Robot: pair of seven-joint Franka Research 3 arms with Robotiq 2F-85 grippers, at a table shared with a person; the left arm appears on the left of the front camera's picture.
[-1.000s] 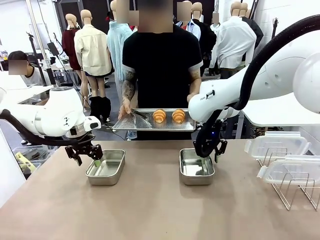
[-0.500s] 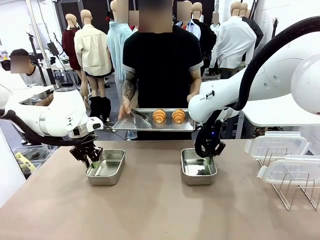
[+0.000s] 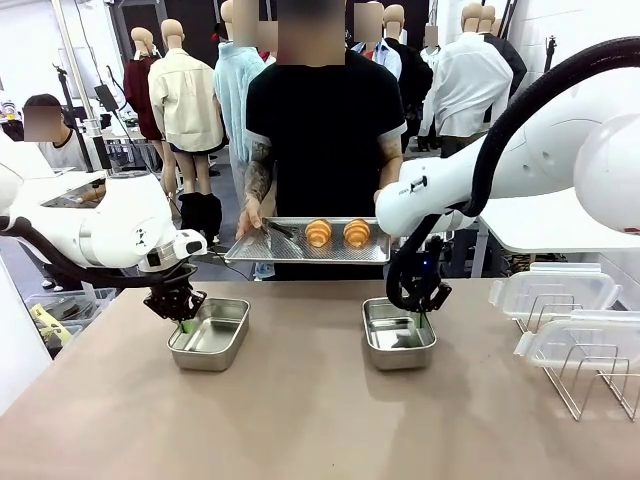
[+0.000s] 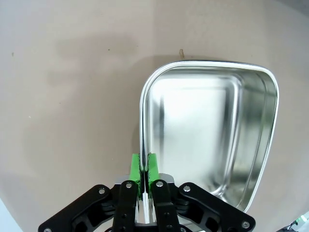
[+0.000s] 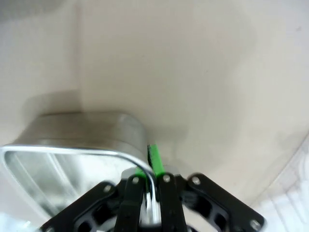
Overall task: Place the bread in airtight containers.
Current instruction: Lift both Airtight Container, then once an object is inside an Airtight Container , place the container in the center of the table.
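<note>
Left gripper [image 3: 183, 320]: jaws clamped on left rim of small shallow stainless-steel tin [image 3: 207, 358], lower left of frame. Two golden-brown ridged croissants [image 3: 319, 232] side by side on flat steel tray [image 3: 290, 252] in person's hands [image 3: 250, 220], upper centre, beyond and between tins. Right gripper [image 3: 421, 316]: jaws clamped on right rim of second steel tin [image 3: 398, 360], right of centre. Judged: right arm nearer its side's croissant than left arm.

Tray [image 3: 285, 248] bearing croissants [image 3: 319, 232] is behind left tin [image 3: 212, 338] and right tin [image 3: 395, 345].
</note>
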